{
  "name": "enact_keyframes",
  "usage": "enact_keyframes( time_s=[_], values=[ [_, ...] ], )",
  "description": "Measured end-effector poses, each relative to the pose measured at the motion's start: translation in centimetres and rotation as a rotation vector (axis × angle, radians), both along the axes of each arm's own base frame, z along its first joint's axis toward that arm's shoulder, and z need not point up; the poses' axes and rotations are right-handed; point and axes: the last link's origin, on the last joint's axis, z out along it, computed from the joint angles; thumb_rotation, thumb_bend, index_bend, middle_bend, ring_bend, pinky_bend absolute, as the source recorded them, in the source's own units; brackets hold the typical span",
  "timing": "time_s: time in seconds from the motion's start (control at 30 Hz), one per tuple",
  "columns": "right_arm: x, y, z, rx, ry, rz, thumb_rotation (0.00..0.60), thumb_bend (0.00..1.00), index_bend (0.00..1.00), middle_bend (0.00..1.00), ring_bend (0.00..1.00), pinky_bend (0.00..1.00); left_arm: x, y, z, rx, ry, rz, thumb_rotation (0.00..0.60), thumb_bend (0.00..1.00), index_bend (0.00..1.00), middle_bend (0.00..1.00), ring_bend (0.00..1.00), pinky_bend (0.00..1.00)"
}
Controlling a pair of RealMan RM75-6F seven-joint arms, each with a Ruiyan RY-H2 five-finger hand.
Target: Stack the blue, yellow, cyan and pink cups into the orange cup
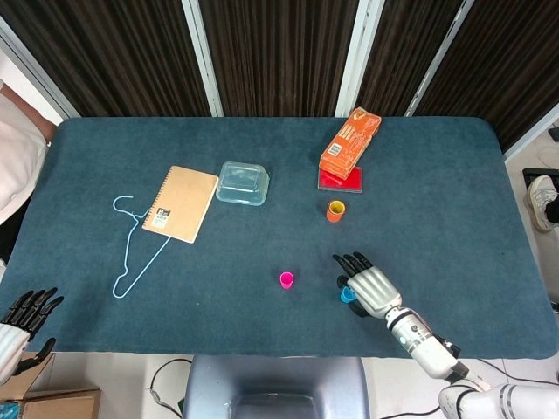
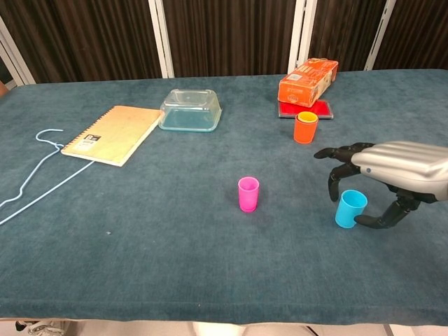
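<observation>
My right hand (image 2: 395, 171) reaches in from the table's near right edge, palm down, fingers curled down just beyond the cyan cup (image 2: 350, 208) and thumb hooked low at its near side. I cannot tell whether any finger touches the cup; the hand is spread and holds nothing. My left hand (image 1: 22, 316) hangs off the near left corner, fingers apart, empty.

Cups in view: one cyan, upright on the table (image 1: 105, 140); one pink cup (image 2: 248, 194), upright, well to its left; one orange cup (image 2: 305, 127) farther back, a yellow cup (image 2: 307, 117) nested inside. I see one orange box (image 2: 308, 81), one notebook (image 2: 112, 134), one clear container (image 2: 191, 110), one hanger (image 1: 135, 249).
</observation>
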Motion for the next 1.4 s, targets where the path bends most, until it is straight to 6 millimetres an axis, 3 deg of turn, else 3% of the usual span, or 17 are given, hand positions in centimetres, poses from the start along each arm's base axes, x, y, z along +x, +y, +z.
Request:
enact_keyframes(
  time_s=[0.37,0.5,0.6,0.83,1.03,1.4],
  values=[
    [0.3,-0.5,0.5,-0.061,-0.020,-0.015,0.600,0.45,0.63,0.04,0.00,0.12,0.0,0.0,0.0,0.002,-0.001,-0.001,0.600,0.43,0.00,0.00,0.00,0.08],
    [1.3,-1.6,1.2,-0.112,-0.053,-0.009,0.600,0.45,0.63,0.05,0.00,0.12,0.0,0.0,-0.1,0.000,0.005,-0.001,0.600,0.43,0.00,0.00,0.00,0.08],
    [2.5,-3.3,1.9,-0.182,-0.091,-0.003,0.600,0.45,0.63,0.05,0.00,0.12,0.0,0.0,-0.2,-0.002,0.010,-0.002,0.600,0.43,0.00,0.00,0.00,0.08],
    [5.5,-10.1,3.5,-0.384,-0.121,-0.047,0.600,0.45,0.63,0.05,0.00,0.12,0.0,0.1,-0.4,-0.003,0.019,0.001,0.600,0.43,0.00,0.00,0.00,0.08],
    [6.3,-14.5,2.7,-0.467,-0.082,-0.141,0.600,0.45,0.63,0.05,0.00,0.12,-0.2,0.4,-0.3,0.002,0.019,0.014,0.600,0.43,0.00,0.00,0.00,0.08],
    [7.2,-16.3,-0.2,-0.455,-0.031,-0.165,0.600,0.45,0.63,0.05,0.00,0.12,-0.3,0.6,-0.5,-0.005,0.023,0.022,0.600,0.43,0.00,0.00,0.00,0.08]
  ],
)
